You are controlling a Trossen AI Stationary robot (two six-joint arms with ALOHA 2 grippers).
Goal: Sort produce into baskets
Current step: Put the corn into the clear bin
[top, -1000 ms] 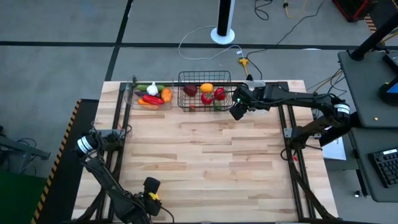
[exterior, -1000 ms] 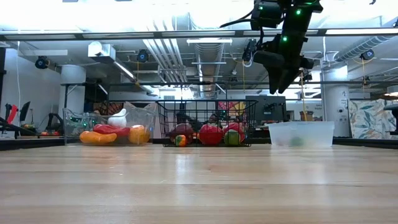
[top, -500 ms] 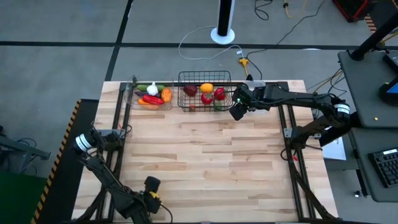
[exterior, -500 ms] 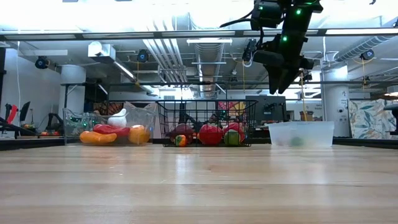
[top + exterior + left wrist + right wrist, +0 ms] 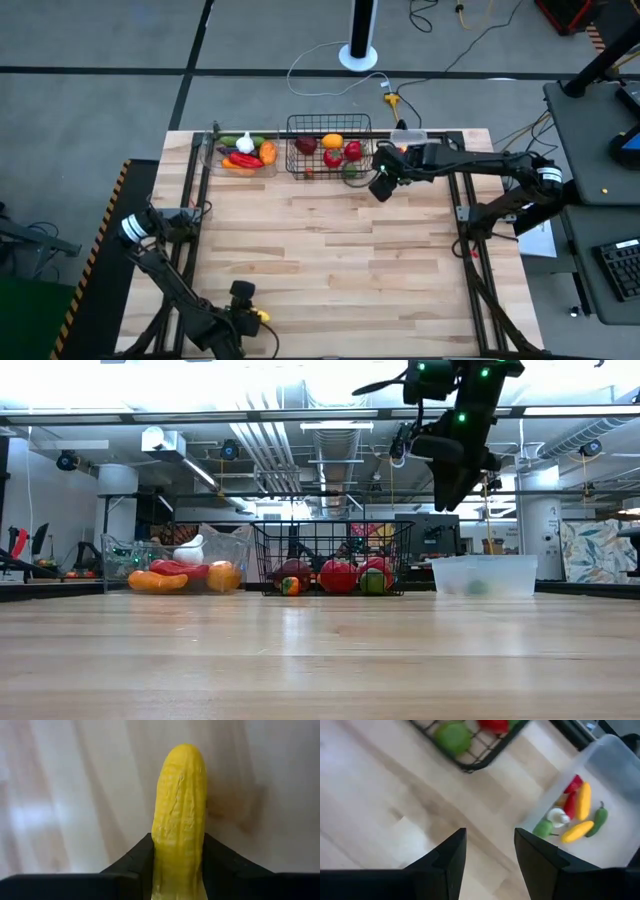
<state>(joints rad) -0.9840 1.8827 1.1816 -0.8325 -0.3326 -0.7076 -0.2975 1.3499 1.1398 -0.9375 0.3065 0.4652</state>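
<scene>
The left tool, at the counter's near edge, has just pinched a yellow corn, so one piece is ready to carry to a bin; the right tool hangs spread and empty by the black basket

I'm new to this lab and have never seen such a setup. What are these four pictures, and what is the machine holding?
Two robot arms work at a wooden table. One picture looks down from above, one level across the table, and two come from cameras on the wrists. The left gripper, at the near edge, is closed around a yellow vegetable. The right gripper hangs open and empty beside the black wire basket. Two clear bins flank that basket.
</scene>
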